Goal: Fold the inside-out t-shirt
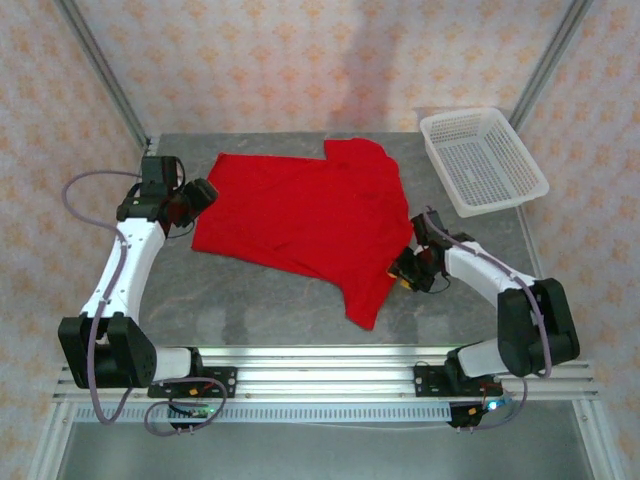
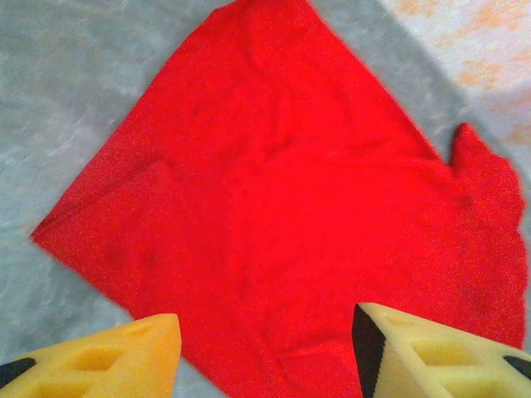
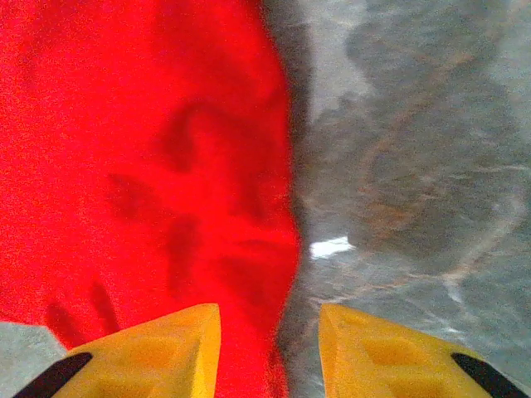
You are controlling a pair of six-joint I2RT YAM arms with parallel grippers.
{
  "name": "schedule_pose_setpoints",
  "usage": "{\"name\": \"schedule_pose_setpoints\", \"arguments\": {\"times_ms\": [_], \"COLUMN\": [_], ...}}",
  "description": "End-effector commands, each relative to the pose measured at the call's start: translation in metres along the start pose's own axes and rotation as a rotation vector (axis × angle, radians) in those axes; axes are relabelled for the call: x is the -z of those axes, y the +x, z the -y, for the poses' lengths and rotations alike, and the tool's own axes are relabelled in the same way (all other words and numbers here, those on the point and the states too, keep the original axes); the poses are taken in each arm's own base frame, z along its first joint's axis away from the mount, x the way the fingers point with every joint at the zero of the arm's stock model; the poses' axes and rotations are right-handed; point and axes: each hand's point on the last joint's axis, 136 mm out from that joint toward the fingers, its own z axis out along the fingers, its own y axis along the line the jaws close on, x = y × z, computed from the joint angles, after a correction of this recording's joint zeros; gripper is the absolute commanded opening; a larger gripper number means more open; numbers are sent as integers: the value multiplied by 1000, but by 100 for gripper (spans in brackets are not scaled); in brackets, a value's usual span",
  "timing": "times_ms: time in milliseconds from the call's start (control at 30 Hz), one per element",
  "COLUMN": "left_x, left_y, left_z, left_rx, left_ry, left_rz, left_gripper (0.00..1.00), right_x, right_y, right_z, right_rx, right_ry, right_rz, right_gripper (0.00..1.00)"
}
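The inside-out t-shirt (image 1: 310, 215) is plain bright red and lies spread mostly flat on the grey table, one narrow end reaching toward the near edge. My left gripper (image 1: 205, 195) sits at the shirt's left edge. In the left wrist view its jaws (image 2: 265, 319) stand apart above the red cloth (image 2: 282, 166), holding nothing. My right gripper (image 1: 410, 270) is at the shirt's right edge. In the right wrist view it (image 3: 270, 311) is open, and the cloth's edge (image 3: 166, 166) runs down between the two yellow fingers (image 3: 166, 352) with bare table to its right.
A white mesh basket (image 1: 483, 160) stands at the table's back right corner. Bare grey tabletop (image 1: 250, 300) lies between the shirt and the near rail. Metal frame posts (image 1: 100, 70) rise at the back corners.
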Motion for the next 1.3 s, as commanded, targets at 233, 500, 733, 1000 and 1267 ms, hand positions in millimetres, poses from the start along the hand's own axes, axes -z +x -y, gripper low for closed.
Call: {"name": "schedule_pose_setpoints", "arguments": {"times_ms": [233, 500, 733, 1000, 1267], "left_x": [3, -1, -23, -54, -108], "left_y": [35, 43, 53, 16, 7], "left_z": [-65, -69, -82, -92, -66], "left_rx": [76, 103, 157, 187, 245], "left_ry": [-283, -261, -321, -413, -295], "left_rz": [-134, -144, -234, -161, -207], "left_gripper": [56, 58, 60, 51, 42], "right_x": [-4, -13, -22, 13, 12], "right_y": [8, 20, 5, 7, 14], "right_z": [1, 11, -8, 10, 14], "right_rx": [23, 15, 27, 25, 16], "right_ry": [60, 34, 13, 48, 34], "right_rz": [-43, -64, -71, 43, 23], "right_gripper": [29, 44, 17, 0, 0]}}
